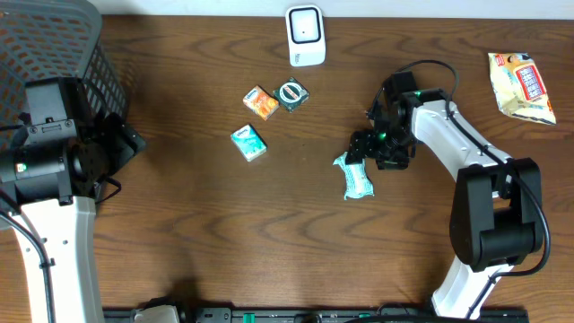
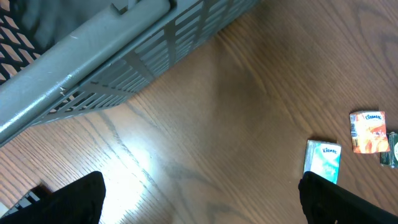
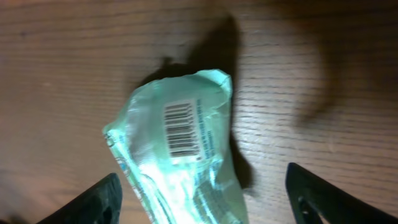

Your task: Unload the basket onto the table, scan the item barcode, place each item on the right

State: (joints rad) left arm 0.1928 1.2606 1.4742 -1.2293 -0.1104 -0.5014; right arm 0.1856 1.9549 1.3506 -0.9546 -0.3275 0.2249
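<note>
mint-green packet [image 3: 180,155] lies barcode-up on the table [image 1: 179,224], its lower end cut off in the wrist view. right gripper [image 3: 202,177] straddles it, fingers apart, gripping nothing; left gripper [image 2: 200,180] gapes empty near the grey basket [image 2: 93,56].

The left arm [image 1: 56,193] sits folded back, left claw [image 2: 202,180] spread wide. The right arm [image 1: 453,135] reaches inward, wrist tipped down, right claw [image 3: 202,174] parted, holding nothing.

Overhead plus wrist views
Right wrist looks closely down on the packet [image 3: 180,143] ahead of its fingers [image 3: 93,202]; overhead shares it.
</note>
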